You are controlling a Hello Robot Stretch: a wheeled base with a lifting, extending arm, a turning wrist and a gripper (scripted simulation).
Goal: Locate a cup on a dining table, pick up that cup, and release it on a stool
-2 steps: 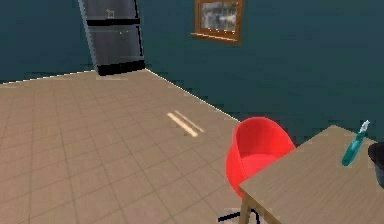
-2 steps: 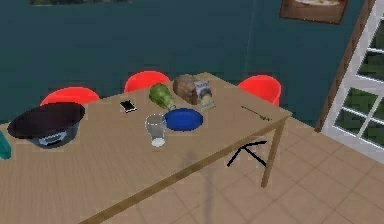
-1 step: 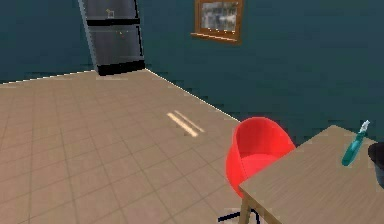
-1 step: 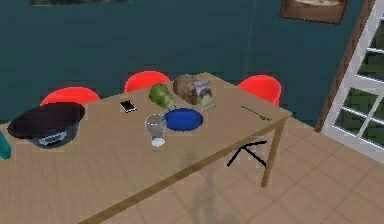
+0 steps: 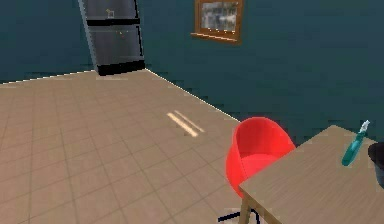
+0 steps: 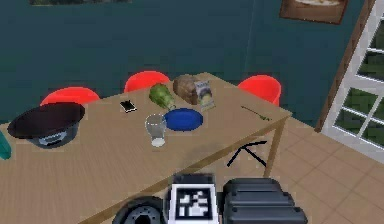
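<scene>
Arm (image 6: 262, 203) sits low at the dining table's (image 6: 100, 175) near edge, the gripper's (image 6: 143, 212) hold impossible to tell, with clear cup (image 6: 156, 129), blue plate (image 6: 185, 120) and dark bowl (image 6: 47, 124) beyond.

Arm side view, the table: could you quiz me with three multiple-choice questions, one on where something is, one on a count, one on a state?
1. Where on the table does the clear cup stand?
A. Beside the blue plate
B. At the far right corner
C. At the left edge

2. How many red chairs show behind the table?
A. One
B. Three
C. Five

3. How does the clear cup stand?
A. On its side
B. Upside down
C. Upright

Answers:
1 A: the clear cup stands just left of the blue plate, near the table's middle.
2 B: three red chair backs rise past the table's far edge.
3 C: its mouth faces up and its base rests on the tabletop.
</scene>
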